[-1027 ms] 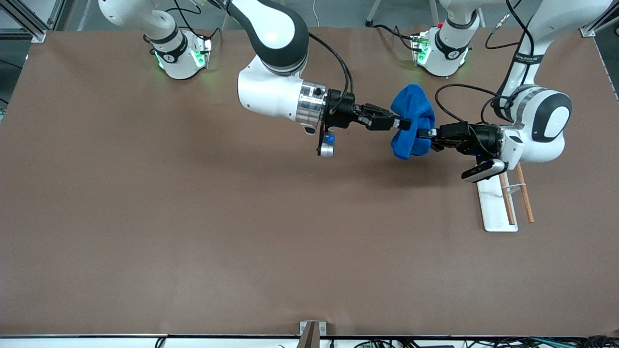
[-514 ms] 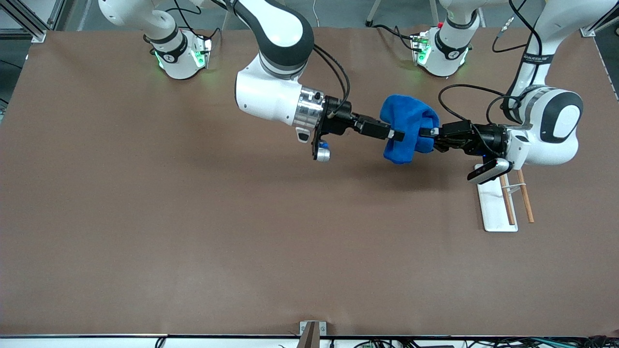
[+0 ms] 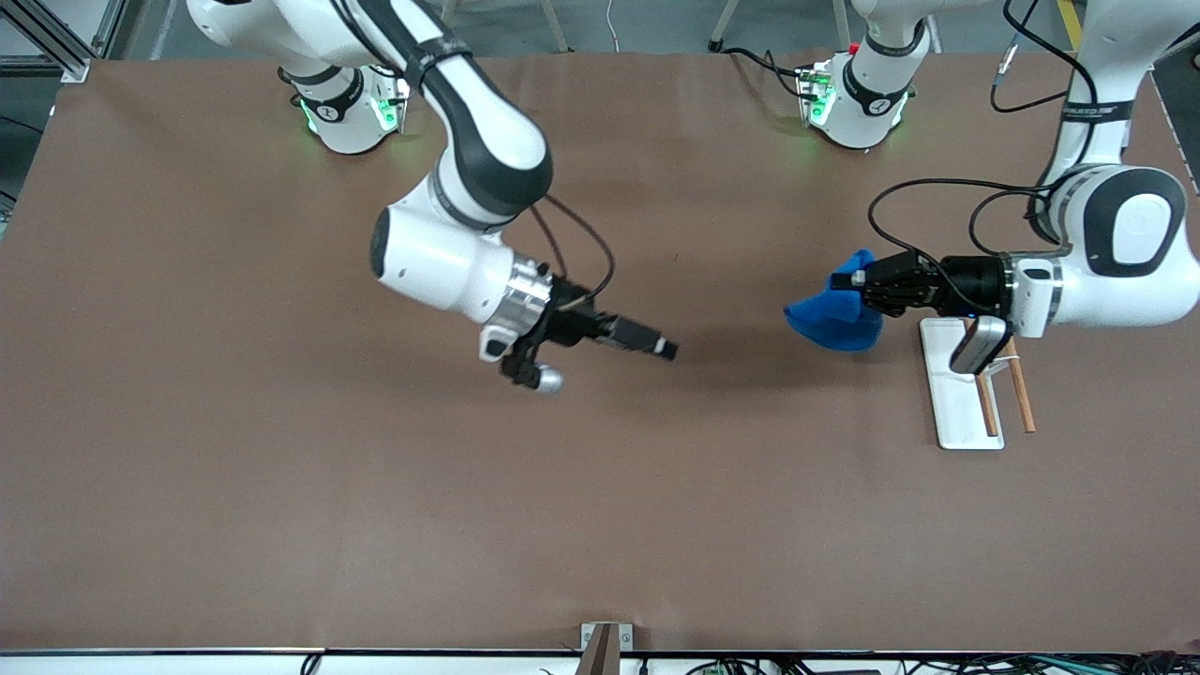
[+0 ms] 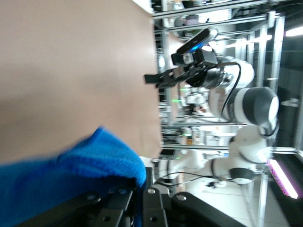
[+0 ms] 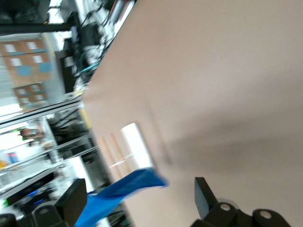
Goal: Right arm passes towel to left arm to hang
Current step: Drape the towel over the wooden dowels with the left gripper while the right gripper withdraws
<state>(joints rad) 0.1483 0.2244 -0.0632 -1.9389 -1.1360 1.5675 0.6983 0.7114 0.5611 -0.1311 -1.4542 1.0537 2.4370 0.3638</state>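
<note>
The bright blue towel (image 3: 832, 319) hangs bunched from my left gripper (image 3: 847, 280), which is shut on its upper edge, in the air beside the white rack base (image 3: 956, 398). In the left wrist view the towel (image 4: 71, 165) fills the space at the shut gripper (image 4: 143, 189). My right gripper (image 3: 664, 349) is open and empty over the bare middle of the table, apart from the towel. In the right wrist view its gripper (image 5: 138, 189) stands wide open, with the towel (image 5: 120, 189) far off. The right gripper also shows in the left wrist view (image 4: 154, 78).
The rack has a white base and two wooden rods (image 3: 1020, 394) and stands at the left arm's end of the table, under the left wrist. It also shows in the right wrist view (image 5: 135, 142). The brown table (image 3: 469, 487) stretches toward the front camera.
My right gripper let go of the towel and drew back toward the right arm's end. My left gripper kept the towel and carried it toward the rack.
</note>
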